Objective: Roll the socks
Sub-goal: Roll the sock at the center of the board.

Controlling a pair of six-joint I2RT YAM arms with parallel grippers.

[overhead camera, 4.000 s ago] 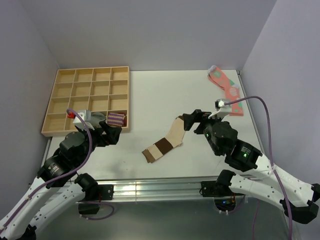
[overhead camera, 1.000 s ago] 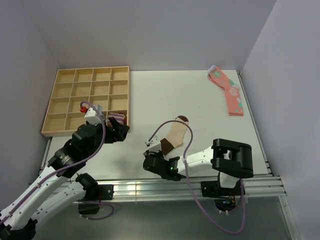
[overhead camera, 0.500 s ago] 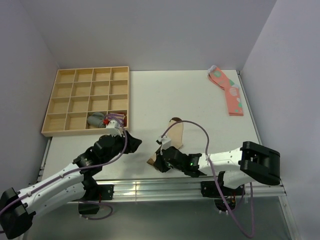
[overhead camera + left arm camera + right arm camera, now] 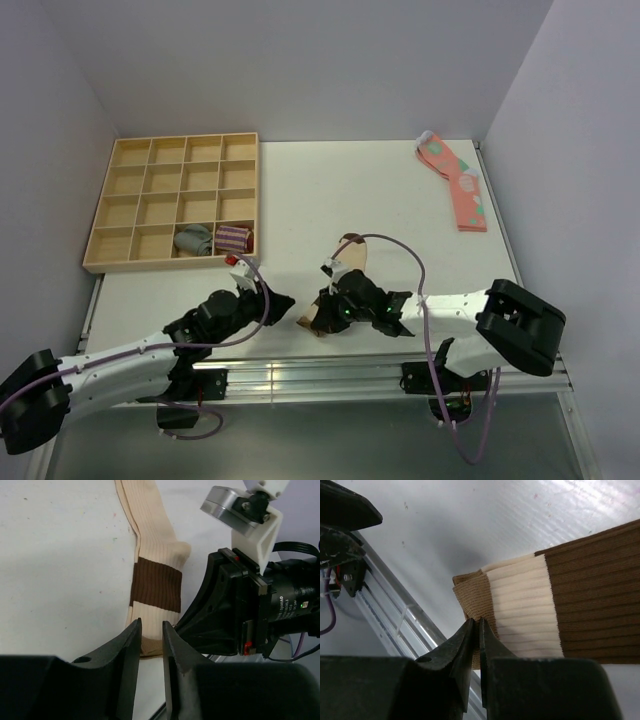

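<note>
The beige socks (image 4: pixel 350 262) with dark brown bands lie stacked on the white table, running from the middle down to the front edge. My right gripper (image 4: pixel 322 313) is shut on their tan near end, and the right wrist view shows the jaws (image 4: pixel 479 622) pinching that edge of the socks (image 4: pixel 535 605). My left gripper (image 4: pixel 288 300) sits just left of the same end. Its jaws (image 4: pixel 151 625) stand a narrow gap apart, with the socks' (image 4: pixel 155 582) tan edge showing between the tips. The right wrist (image 4: pixel 235 605) is close beside it.
A wooden compartment tray (image 4: pixel 100 265) stands at the back left, holding a grey rolled sock (image 4: pixel 193 240) and a purple-striped one (image 4: pixel 233 238). Pink socks (image 4: pixel 458 180) lie at the far right. The metal rail (image 4: pixel 300 375) of the table's front edge is right below both grippers.
My left arm has swung from the tray down to the socks' near end, its jaws narrowing. The right gripper, holding that end, has moved leftward and down.
</note>
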